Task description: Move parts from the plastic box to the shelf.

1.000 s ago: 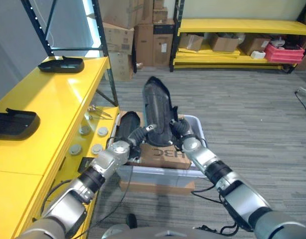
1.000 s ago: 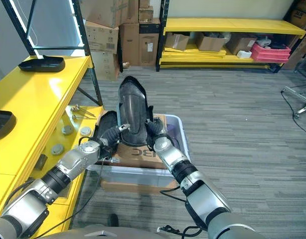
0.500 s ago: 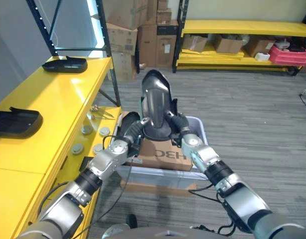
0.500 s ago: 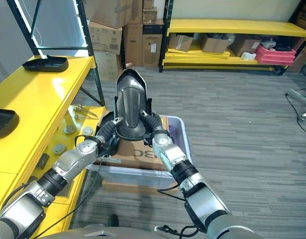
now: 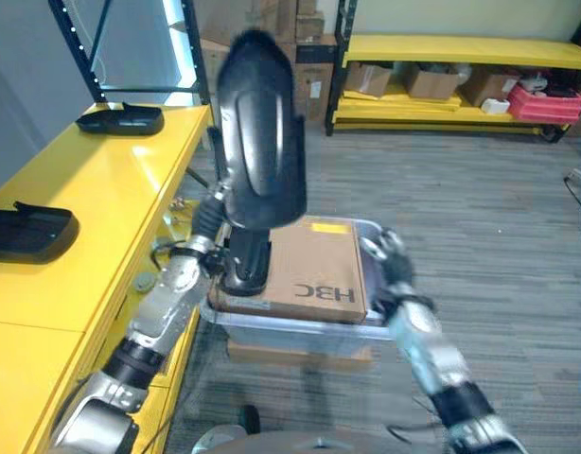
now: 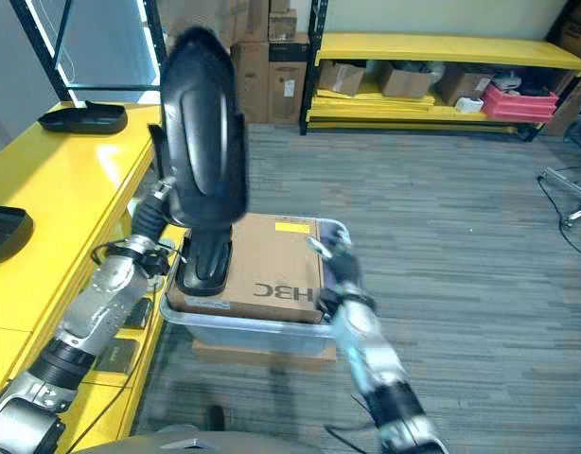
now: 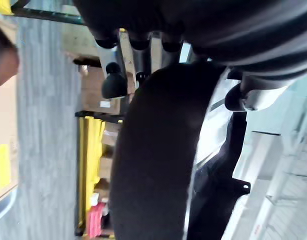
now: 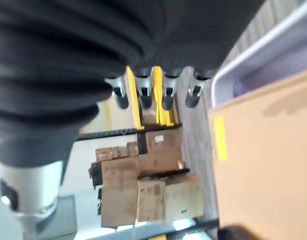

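Left hand (image 5: 207,219) grips black part (image 5: 260,132); right hand (image 5: 393,267) open over plastic box (image 5: 300,326) holding cardboard (image 5: 314,270).

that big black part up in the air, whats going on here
The left robot hand has the large black part lifted above the plastic box, beside the yellow shelf. The right robot hand hangs open by the box's right edge. Two black parts already lie on the shelf.

We see a glossy black part (image 5: 259,132), a brown cardboard sheet (image 5: 314,268), a pale translucent plastic box (image 6: 262,330), a bright yellow shelf (image 5: 92,218) and grey striped floor (image 5: 480,199).
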You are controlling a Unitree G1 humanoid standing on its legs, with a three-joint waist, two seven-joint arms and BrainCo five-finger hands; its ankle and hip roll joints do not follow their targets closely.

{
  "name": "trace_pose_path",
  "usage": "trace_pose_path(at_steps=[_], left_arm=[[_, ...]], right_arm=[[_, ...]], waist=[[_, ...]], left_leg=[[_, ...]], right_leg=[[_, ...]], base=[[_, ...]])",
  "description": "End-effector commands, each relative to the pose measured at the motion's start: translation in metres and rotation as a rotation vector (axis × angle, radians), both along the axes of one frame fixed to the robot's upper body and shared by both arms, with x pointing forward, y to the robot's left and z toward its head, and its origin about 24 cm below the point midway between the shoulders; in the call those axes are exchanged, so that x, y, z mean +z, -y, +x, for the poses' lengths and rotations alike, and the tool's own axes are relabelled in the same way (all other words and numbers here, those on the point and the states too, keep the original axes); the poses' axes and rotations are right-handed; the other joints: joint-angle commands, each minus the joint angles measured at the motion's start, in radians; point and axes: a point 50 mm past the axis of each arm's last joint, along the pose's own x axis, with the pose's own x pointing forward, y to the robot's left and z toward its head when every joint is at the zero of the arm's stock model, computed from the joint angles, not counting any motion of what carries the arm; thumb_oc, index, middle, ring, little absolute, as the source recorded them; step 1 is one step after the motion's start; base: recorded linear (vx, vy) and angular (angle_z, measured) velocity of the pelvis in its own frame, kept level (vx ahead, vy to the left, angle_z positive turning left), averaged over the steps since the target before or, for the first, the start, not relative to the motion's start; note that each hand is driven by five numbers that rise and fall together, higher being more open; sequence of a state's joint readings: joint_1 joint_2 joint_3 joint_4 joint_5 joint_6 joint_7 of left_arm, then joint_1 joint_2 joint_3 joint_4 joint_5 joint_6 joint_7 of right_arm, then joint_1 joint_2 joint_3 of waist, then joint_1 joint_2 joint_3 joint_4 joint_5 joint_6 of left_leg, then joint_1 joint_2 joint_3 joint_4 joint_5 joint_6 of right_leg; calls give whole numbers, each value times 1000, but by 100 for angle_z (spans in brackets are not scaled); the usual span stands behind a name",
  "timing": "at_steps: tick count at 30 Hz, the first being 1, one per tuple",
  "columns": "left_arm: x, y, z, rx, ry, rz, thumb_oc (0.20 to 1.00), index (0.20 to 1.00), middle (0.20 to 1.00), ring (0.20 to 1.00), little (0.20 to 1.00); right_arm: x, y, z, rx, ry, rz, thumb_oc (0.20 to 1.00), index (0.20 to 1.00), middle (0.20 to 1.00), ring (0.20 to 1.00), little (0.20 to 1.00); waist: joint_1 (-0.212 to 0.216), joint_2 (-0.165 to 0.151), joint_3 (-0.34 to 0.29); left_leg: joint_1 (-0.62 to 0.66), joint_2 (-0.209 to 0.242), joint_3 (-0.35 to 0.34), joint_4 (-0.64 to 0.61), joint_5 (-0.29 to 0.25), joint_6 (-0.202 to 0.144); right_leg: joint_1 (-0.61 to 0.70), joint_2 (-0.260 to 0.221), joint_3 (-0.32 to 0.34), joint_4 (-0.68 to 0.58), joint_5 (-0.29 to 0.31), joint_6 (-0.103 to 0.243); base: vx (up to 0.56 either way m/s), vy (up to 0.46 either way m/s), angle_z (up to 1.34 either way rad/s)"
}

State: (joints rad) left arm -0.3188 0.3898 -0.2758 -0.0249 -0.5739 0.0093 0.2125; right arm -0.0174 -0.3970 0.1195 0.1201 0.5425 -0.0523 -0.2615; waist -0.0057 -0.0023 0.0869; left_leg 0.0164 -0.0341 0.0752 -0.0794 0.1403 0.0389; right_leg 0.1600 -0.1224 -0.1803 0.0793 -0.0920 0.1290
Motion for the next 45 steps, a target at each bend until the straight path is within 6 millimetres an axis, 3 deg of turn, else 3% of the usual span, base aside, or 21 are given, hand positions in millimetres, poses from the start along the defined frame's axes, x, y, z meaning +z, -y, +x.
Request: trace_pose_path(at_steps=[1, 4, 9, 10, 12, 14, 16, 20, 21, 23, 25, 28, 30, 32, 33, 34, 35, 36, 37, 41, 45], left_arm=[[45, -12, 1, 75, 270, -35, 200, 200, 200, 200, 200], [41, -64, -29, 273, 335, -77, 200, 200, 200, 200, 200], [39, -92, -52, 395, 357, -81, 200, 200, 200, 200, 200], [39, -93, -53, 402, 359, -77, 200, 200, 200, 200, 200], [38, -92, -51, 405, 353, -66, 200, 200, 200, 200, 200], [35, -90, -48, 422, 351, -42, 200, 200, 200, 200, 200], [33, -94, -47, 460, 345, -9, 200, 200, 200, 200, 200], [32, -109, -51, 545, 333, 17, 200, 200, 200, 200, 200], [35, -118, -53, 546, 329, 35, 200, 200, 200, 200, 200], [38, -122, -54, 525, 326, 57, 200, 200, 200, 200, 200], [39, -119, -50, 491, 319, 83, 200, 200, 200, 200, 200], [38, -111, -41, 458, 302, 114, 200, 200, 200, 200, 200], [40, -99, -30, 431, 295, 134, 200, 200, 200, 200, 200], [42, -86, -20, 403, 292, 149, 200, 200, 200, 200, 200], [43, -77, -14, 383, 292, 166, 200, 200, 200, 200, 200], [43, -73, -12, 372, 290, 172, 200, 200, 200, 200, 200], [37, -65, -9, 346, 267, 182, 200, 200, 200, 200, 200], [35, -65, -8, 345, 257, 183, 200, 200, 200, 200, 200], [33, -64, -9, 334, 241, 180, 200, 200, 200, 200, 200], [28, -57, -5, 332, 188, 183, 200, 200, 200, 200, 200], [18, -45, 11, 361, 39, 180, 200, 200, 200, 200, 200]], right_arm=[[33, -12, 16, 142, 143, -62, 1000, 1000, 1000, 1000, 1000], [6, 2, -18, 238, -20, -69, 1000, 1000, 1000, 1000, 1000], [-19, -1, -42, 384, -176, -87, 1000, 1000, 1000, 1000, 1000], [-24, -2, -45, 376, -192, -84, 1000, 1000, 1000, 1000, 1000], [-34, -1, -51, 334, -211, -84, 1000, 1000, 1000, 1000, 1000], [-48, 1, -53, 184, -248, -16, 1000, 1000, 1000, 1000, 1000], [-63, 3, -55, 90, -297, -16, 1000, 1000, 1000, 1000, 1000], [-91, 3, -62, 4, -419, -65, 1000, 1000, 1000, 1000, 1000], [-107, 2, -71, -50, -491, -47, 1000, 1000, 1000, 1000, 1000], [-116, 4, -78, -111, -531, -23, 1000, 1000, 1000, 1000, 1000], [-125, 6, -85, -180, -567, 39, 1000, 1000, 1000, 1000, 1000], [-133, 7, -93, -224, -611, 96, 1000, 1000, 1000, 1000, 1000], [-138, 10, -97, -213, -629, 94, 1000, 1000, 1000, 1000, 1000], [-141, 11, -100, -202, -641, 93, 1000, 1000, 1000, 1000, 1000], [-144, 12, -102, -192, -653, 95, 1000, 1000, 1000, 1000, 1000], [-145, 12, -104, -194, -660, 101, 1000, 1000, 1000, 1000, 1000], [-150, 9, -112, -183, -706, 105, 1000, 1000, 1000, 1000, 1000], [-151, 6, -113, -169, -721, 97, 1000, 1000, 1000, 1000, 1000], [-154, 9, -119, -139, -762, 82, 1000, 1000, 1000, 1000, 1000], [-168, 15, -142, -9, -924, 35, 1000, 1000, 1000, 1000, 1000], [-182, 22, -176, 123, -1131, -44, 1000, 1000, 1000, 1000, 1000]], waist=[[-5, -7, -21], [0, -27, -12], [24, -38, 14], [26, -40, 20], [16, -40, 35], [-4, -39, 38], [-5, -32, 40], [34, -7, 46], [67, 3, 50], [87, 8, 50], [80, 22, 57], [36, 32, 78], [-3, 42, 96], [-32, 28, 107], [-50, 10, 106], [-59, 2, 104], [-97, -20, 106], [-102, -23, 108], [-104, -26, 103], [-104, -43, 69], [-122, -64, 34]], left_leg=[[57, 9, -67, 32, -117, 1], [32, 52, -80, 48, -96, -40], [-50, 79, -37, 102, -64, -79], [-71, 81, 13, 116, -59, -85], [-116, 95, 192, 164, -54, -96], [-128, 120, 349, 189, -67, -96], [-139, 111, 397, 188, -65, -79], [-147, 47, 346, 174, -81, -46], [-149, 29, 318, 176, -96, -29], [-129, 3, 290, 161, -120, 5], [-90, -24, 240, 128, -140, 46], [-46, -43, 171, 107, -154, 67], [-23, -29, 131, 95, -132, 61], [-2, -32, 73, 89, -135, 46], [0, -32, 37, 95, -138, 32], [1, -33, 23, 98, -143, 28], [21, -25, -17, 114, -173, 25], [26, -21, -20, 118, -180, 26], [28, -4, -24, 111, -174, 16], [24, 54, -11, 92, -137, -19], [12, 127, 64, 103, -115, -63]], right_leg=[[-115, 5, 48, -35, 152, 33], [-108, 42, 24, -57, 135, 0], [-87, 52, -43, -98, 141, -17], [-79, 50, -78, -108, 144, -16], [-63, 35, -181, -118, 149, -11], [-47, 26, -255, -110, 141, -2], [-52, 30, -276, -84, 129, -8], [-60, 31, -261, -16, 81, -19], [-50, 16, -266, 45, 42, -16], [-54, -13, -262, 164, 39, 10], [-143, -66, -210, 420, 96, 55], [-270, -47, -82, 623, 127, 63], [-329, -9, -26, 559, 168, 28], [-322, -19, 34, 361, 196, 21], [-315, -23, 89, 179, 219, 22], [-313, -21, 121, 109, 239, 29], [-329, -6, 237, 34, 338, 55], [-340, -1, 254, 43, 352, 58], [-303, 11, 265, 4, 298, 57], [-237, 37, 235, -61, 259, 37], [-183, 56, 184, -106, 226, 8]], base=[[-34, -236, 77], [-54, -189, 35], [-83, -96, 46], [-119, -57, 85], [-91, -37, 140], [-6, 4, 185], [27, 84, 172], [92, 109, 68], [219, 145, 67], [185, 114, 55], [182, 153, 67], [104, -4, 78], [80, -237, 99], [201, -364, 119], [201, -399, 113], [376, -596, 192], [317, -437, 169], [336, -465, 127], [120, -185, 30], [116, -247, 40], [145, -249, 23]])
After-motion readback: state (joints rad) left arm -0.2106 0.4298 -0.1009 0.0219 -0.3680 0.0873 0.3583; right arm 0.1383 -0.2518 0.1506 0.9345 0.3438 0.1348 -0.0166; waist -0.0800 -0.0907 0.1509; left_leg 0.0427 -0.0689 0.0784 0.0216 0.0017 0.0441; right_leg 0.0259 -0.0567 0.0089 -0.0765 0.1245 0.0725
